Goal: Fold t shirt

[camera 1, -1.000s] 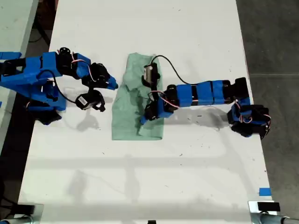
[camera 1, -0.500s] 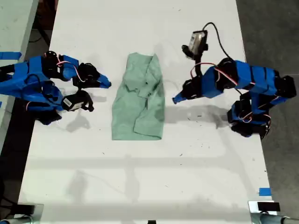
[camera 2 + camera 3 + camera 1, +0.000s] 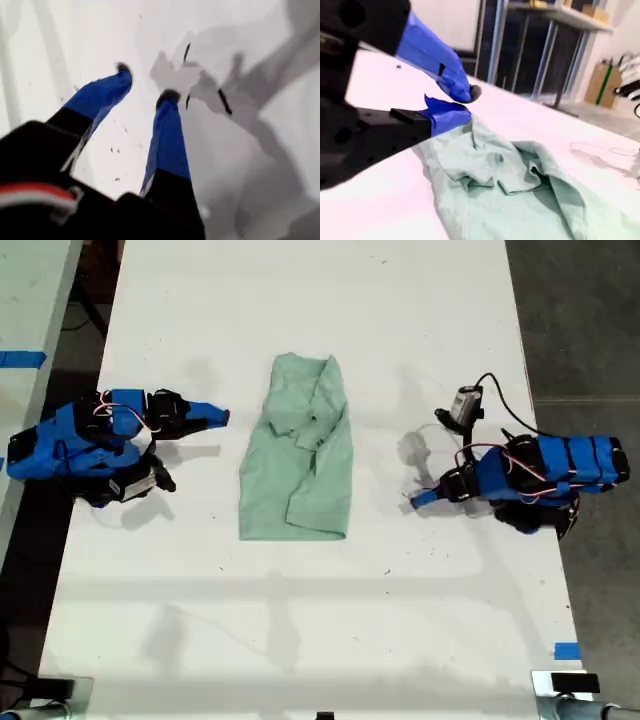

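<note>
The pale mint-green t shirt (image 3: 300,455) lies on the white table (image 3: 320,620) as a wrinkled, lengthwise-folded strip between the two arms. My first gripper (image 3: 415,501) is at the exterior view's right, well apart from the shirt and low over bare table. In its wrist view the first gripper (image 3: 145,82) is open with nothing between the blue fingers. My second gripper (image 3: 220,418) is at the exterior view's left, pointing at the shirt's upper part with a small gap of table between. Its wrist view shows the second gripper (image 3: 466,104) shut and empty, with the shirt (image 3: 510,190) just beyond.
Both blue arms rest folded near the table's side edges in the exterior view. Blue tape (image 3: 566,650) marks the near corner at the exterior view's right. Dark floor borders the table on both sides. A shelf frame (image 3: 540,45) and a cardboard box (image 3: 602,82) stand beyond the table.
The first arm has let go of the shirt, pulled back to the exterior view's right and folded down low. The second arm has drawn back toward the exterior view's left. The shirt stays put.
</note>
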You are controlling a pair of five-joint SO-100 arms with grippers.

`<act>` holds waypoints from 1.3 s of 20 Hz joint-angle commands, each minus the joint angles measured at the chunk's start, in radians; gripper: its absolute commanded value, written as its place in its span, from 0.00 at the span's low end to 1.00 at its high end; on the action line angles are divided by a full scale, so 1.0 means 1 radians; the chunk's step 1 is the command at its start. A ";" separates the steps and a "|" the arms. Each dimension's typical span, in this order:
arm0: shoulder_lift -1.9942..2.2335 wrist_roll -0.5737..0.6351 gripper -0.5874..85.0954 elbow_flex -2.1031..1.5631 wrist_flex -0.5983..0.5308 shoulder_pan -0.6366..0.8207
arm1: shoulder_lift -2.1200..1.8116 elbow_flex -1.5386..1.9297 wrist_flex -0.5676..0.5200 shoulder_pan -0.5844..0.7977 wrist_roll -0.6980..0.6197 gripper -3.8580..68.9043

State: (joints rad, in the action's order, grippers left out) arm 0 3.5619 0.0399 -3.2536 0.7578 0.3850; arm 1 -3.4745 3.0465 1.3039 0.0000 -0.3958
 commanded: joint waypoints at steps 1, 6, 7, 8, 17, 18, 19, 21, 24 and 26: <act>0.043 0.051 0.03 -0.046 0.140 -0.009 | -0.028 0.064 0.020 0.048 -0.222 0.28; 0.032 0.308 0.05 -0.046 0.247 -0.020 | -0.031 0.063 0.026 0.044 -0.388 0.24; 0.032 0.341 0.05 -0.046 0.247 -0.029 | -0.031 0.063 0.026 0.044 -0.388 0.23; 0.032 0.379 0.05 -0.046 0.247 -0.035 | -0.031 0.063 0.026 0.044 -0.388 0.22; 0.032 0.408 0.05 -0.046 0.247 -0.048 | -0.031 0.063 0.026 0.044 -0.388 0.20; 0.032 0.408 0.05 -0.046 0.247 -0.048 | -0.031 0.063 0.026 0.044 -0.388 0.20; 0.032 0.408 0.05 -0.046 0.247 -0.048 | -0.031 0.063 0.026 0.044 -0.388 0.20; 0.032 0.408 0.05 -0.046 0.247 -0.048 | -0.031 0.063 0.026 0.044 -0.388 0.20; 0.032 0.408 0.05 -0.046 0.247 -0.048 | -0.031 0.063 0.026 0.044 -0.388 0.20; 0.032 0.408 0.05 -0.046 0.247 -0.048 | -0.031 0.063 0.026 0.044 -0.388 0.20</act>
State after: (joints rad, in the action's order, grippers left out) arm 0 3.5864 0.4387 -3.2566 1.0048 0.3513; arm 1 -3.4944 3.0526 1.3269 0.0368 -0.7716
